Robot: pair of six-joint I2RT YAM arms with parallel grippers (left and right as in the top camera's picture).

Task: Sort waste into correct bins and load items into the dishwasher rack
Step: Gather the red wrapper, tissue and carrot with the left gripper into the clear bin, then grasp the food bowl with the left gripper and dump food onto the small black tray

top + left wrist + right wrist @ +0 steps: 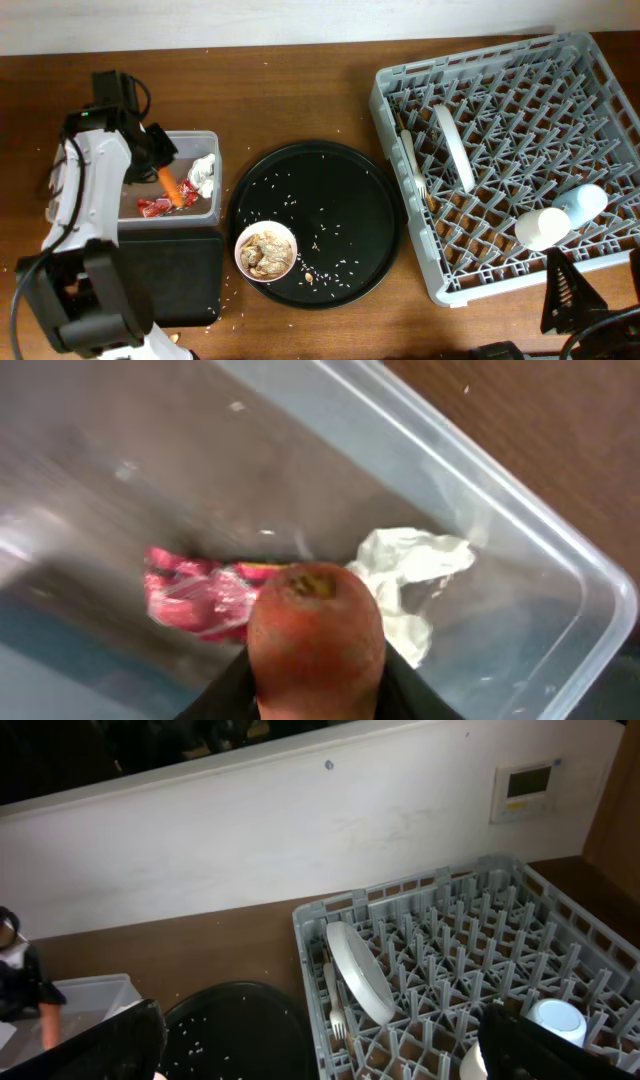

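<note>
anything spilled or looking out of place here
Yes: beige rice-like grains are scattered loose across the big round black tray, a few also on the brown wooden table around it. In the grey plastic dishwasher rack, the small white cup and small blue cup stand upside down rather than upright.

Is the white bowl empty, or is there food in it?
Not empty: the white bowl holds beige-brown scraps, seen from overhead. It sits on the round black tray, outside the rack.

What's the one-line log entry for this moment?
left gripper: releasing carrot stub, over clear tub | tub: red wrapper, tissue inside | right gripper: open, by rack | bowl: scraps, on round tray
</note>
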